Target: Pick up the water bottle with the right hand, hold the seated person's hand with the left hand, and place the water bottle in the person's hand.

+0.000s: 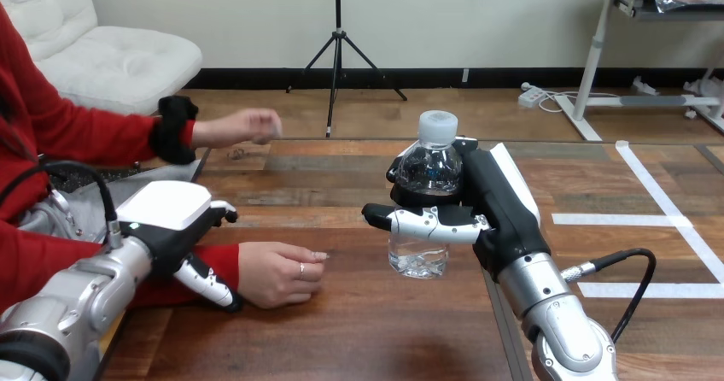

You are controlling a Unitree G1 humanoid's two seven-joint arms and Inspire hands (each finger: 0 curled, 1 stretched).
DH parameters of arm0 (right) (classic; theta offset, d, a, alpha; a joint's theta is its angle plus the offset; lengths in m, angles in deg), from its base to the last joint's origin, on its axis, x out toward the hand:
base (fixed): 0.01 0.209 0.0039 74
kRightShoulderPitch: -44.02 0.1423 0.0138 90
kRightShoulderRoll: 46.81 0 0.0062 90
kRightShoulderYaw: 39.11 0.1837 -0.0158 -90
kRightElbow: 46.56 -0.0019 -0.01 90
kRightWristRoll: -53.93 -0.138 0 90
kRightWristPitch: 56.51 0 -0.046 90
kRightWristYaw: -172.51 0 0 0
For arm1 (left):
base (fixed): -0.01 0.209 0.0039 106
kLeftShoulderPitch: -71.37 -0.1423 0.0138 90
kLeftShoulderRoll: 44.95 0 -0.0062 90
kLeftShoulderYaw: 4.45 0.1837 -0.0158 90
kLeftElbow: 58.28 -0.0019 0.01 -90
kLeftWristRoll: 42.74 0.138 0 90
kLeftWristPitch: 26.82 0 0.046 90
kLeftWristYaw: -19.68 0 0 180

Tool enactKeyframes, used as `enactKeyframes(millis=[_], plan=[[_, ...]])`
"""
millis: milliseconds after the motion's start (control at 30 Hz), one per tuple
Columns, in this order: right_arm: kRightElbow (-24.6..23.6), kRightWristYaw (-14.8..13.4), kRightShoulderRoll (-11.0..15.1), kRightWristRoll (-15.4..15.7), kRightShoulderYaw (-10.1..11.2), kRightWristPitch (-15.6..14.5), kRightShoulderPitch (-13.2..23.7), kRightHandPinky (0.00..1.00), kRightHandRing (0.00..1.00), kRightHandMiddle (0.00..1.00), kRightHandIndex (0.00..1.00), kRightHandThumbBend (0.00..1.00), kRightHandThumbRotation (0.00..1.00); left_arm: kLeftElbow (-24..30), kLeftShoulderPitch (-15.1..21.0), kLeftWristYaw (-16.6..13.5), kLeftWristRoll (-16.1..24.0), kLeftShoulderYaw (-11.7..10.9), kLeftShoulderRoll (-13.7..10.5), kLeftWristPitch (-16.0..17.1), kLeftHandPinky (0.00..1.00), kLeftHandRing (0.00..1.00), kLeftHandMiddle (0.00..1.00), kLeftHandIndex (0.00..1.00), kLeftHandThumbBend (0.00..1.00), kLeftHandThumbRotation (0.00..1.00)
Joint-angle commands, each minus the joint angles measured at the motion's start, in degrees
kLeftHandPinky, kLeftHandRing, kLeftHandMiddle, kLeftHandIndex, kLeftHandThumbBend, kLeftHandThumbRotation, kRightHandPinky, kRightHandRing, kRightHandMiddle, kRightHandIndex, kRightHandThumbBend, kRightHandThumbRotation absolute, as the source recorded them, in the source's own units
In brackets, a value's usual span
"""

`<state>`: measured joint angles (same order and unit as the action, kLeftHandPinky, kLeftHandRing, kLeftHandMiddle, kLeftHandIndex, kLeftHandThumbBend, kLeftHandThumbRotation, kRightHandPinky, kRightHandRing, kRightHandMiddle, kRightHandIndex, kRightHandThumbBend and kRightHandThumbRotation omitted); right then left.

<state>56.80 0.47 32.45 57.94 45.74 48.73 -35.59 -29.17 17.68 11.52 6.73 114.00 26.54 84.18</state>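
- Brown wooden plank counter (341, 338), boards running left to right in mixed light and dark tones.
- White tape lines (674, 220) stuck flat on the counter's right part: one long strip slanting toward the far edge, two shorter strips branching off to the left.
- Small dark brownish scrap (243, 152) lying near the counter's far left corner; too small to identify.

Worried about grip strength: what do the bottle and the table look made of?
The water bottle looks like clear glossy plastic: the table shows through it. The table looks like matt wood, with plank seams and grain, possibly laminate.
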Motion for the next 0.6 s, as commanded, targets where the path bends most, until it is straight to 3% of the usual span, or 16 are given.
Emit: enactKeyframes(millis=[0, 300, 567], plan=[[-4.3, 0.1, 0.0, -1.5, 1.2, 0.3, 1.4, 0.27, 0.32, 0.38, 0.40, 0.86, 0.00, -0.4, -1.1, -0.1, 0.5, 2.2, 2.1, -1.2, 0.62, 0.67, 0.72, 0.74, 0.99, 0.19], [-5.5, -0.2, 0.0, -1.9, 1.3, -0.8, 1.1, 0.26, 0.31, 0.37, 0.39, 0.86, 0.00, 2.8, -2.0, 2.5, -2.5, 0.7, 2.7, -2.0, 0.53, 0.61, 0.64, 0.67, 0.96, 0.05], [-7.1, 0.0, 0.1, -2.1, 1.4, -2.3, 0.9, 0.25, 0.30, 0.36, 0.39, 0.86, 0.00, 5.7, -2.8, 3.7, -4.3, 0.3, 2.5, -2.6, 0.48, 0.56, 0.59, 0.62, 0.95, 0.01]])
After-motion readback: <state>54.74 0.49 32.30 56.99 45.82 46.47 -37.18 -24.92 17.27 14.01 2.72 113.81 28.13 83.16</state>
